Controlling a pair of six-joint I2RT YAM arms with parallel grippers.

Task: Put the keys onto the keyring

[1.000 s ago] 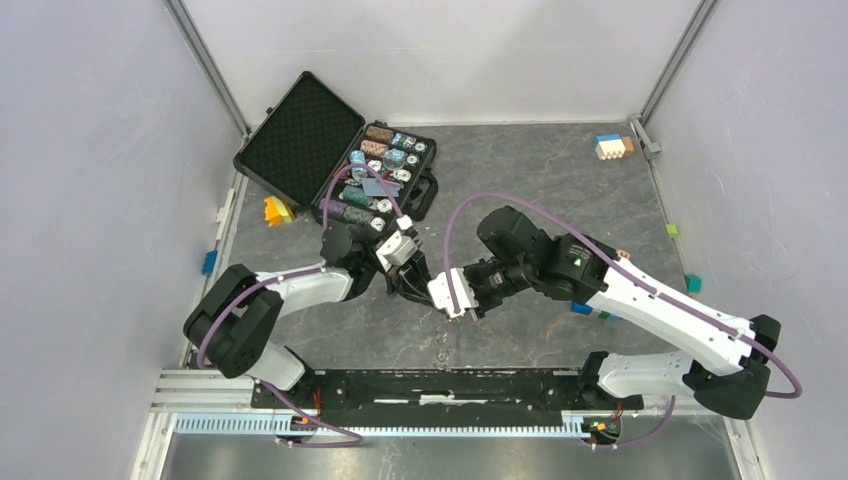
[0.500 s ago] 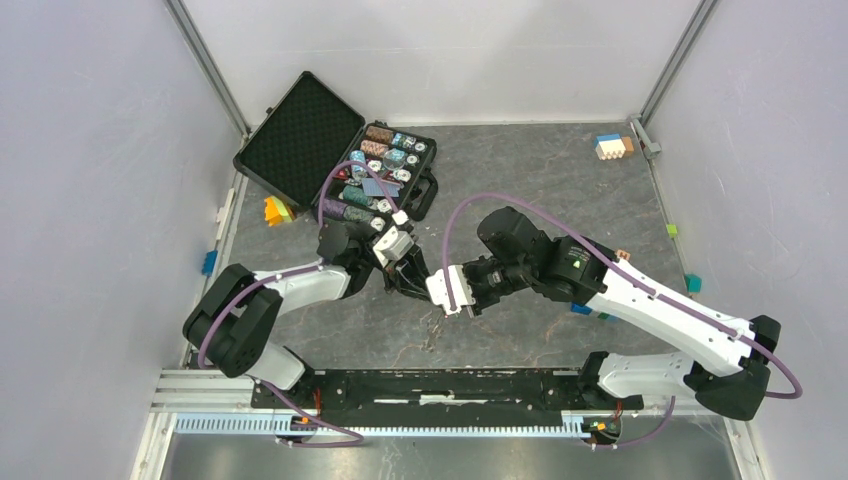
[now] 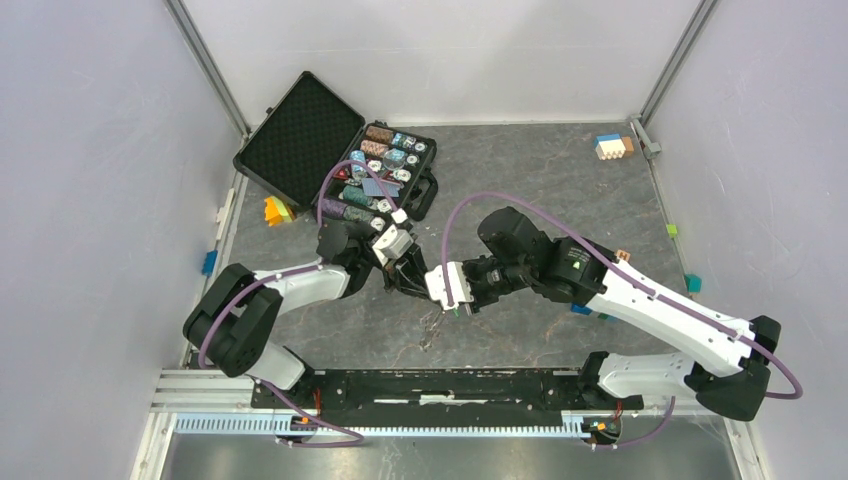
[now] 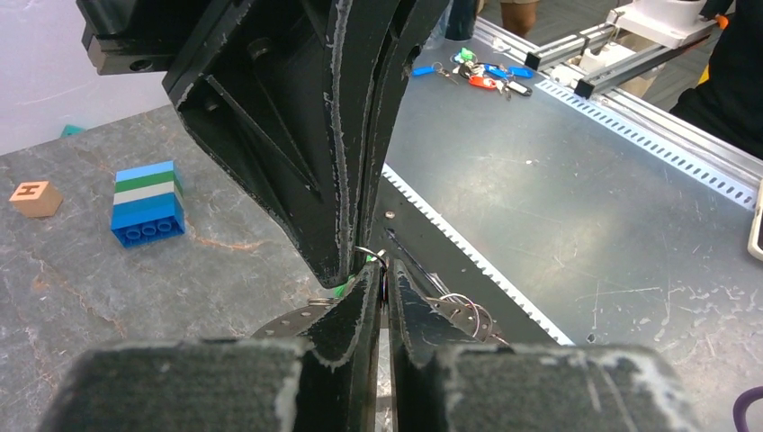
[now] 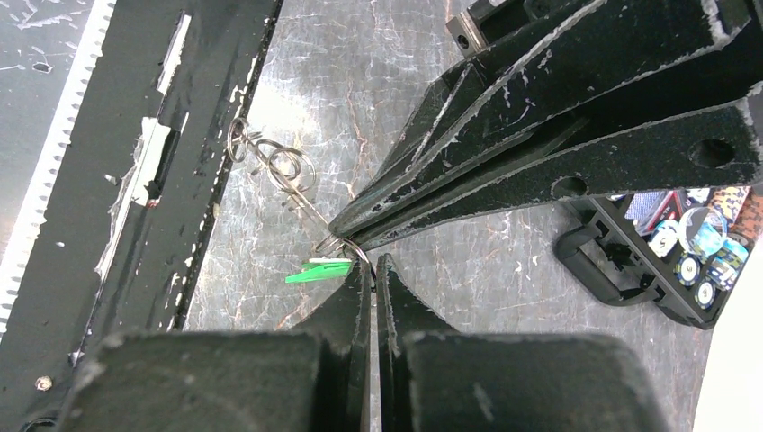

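My left gripper [image 3: 412, 278] and right gripper [image 3: 450, 297] meet tip to tip above the table's middle. In the left wrist view my left gripper [image 4: 383, 275] is shut on the keyring [image 4: 297, 317], a thin wire ring, with grey metal keys and small wire loops [image 4: 468, 306] hanging beneath its fingers. In the right wrist view my right gripper [image 5: 373, 262] is shut, with the green key [image 5: 317, 270] and its small wire ring [image 5: 346, 247] at its tips, touching the left gripper's fingertips [image 5: 360, 220]. The keyring [image 5: 274, 166] hangs edge-on there. The grey keys hang from it.
An open black case [image 3: 300, 140] with poker chips [image 3: 380, 175] lies at the back left, just behind the left arm. Orange and green blocks [image 3: 275, 210] sit beside it. A blue-white block [image 3: 610, 147] is at the back right. A black rail [image 3: 440, 385] runs along the near edge.
The right gripper and the left gripper have hardly moved, and the two pairs of fingertips still meet. Both have stayed shut.
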